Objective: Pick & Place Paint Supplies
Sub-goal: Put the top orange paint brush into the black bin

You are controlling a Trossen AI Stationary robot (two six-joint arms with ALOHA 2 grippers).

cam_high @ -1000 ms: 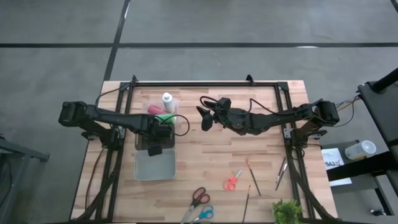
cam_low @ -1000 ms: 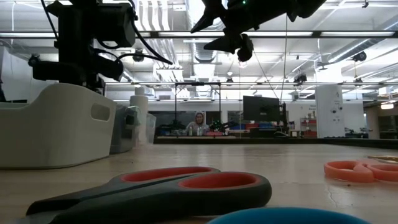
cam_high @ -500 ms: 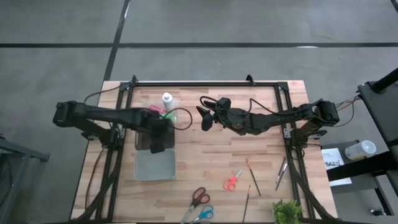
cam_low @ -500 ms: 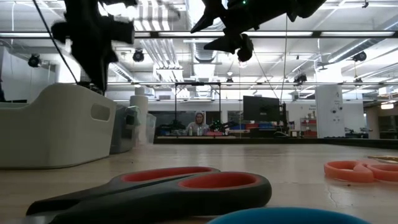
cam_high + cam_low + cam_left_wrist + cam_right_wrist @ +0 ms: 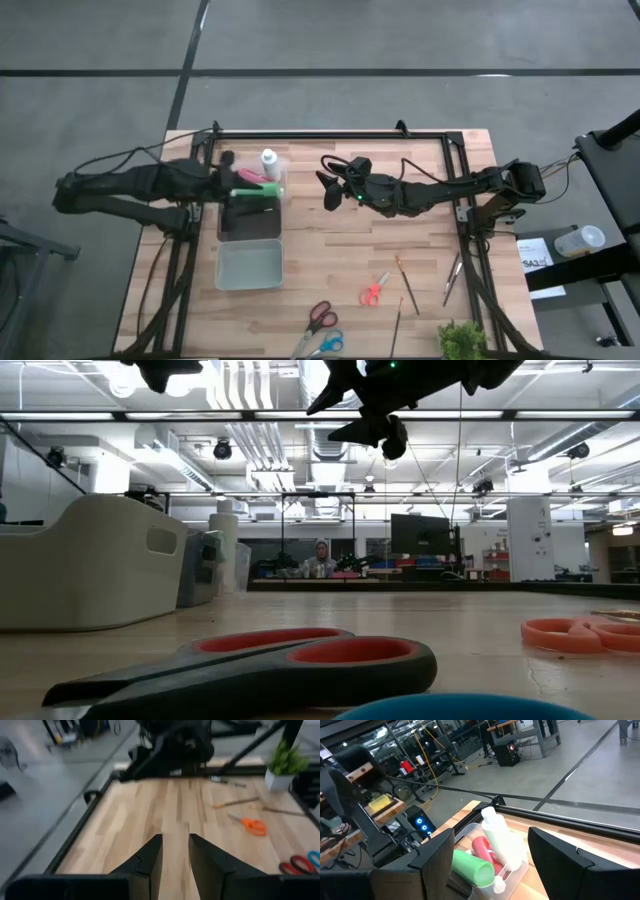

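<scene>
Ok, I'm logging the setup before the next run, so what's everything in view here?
Bottles: three, white, red, green, in a clear tray at the table's back left.
Bins: two, one dark, one pale grey, in front of the tray.
Scissors: three, orange, red, blue, front middle.
Brushes: two, brown-handled, front right.
Plant: one, green, front right corner.
Table: one, light wood.
Person: one, far behind the table.
Left hand: open, empty, by the tray.
Right hand: open, empty, above the table's middle.
</scene>
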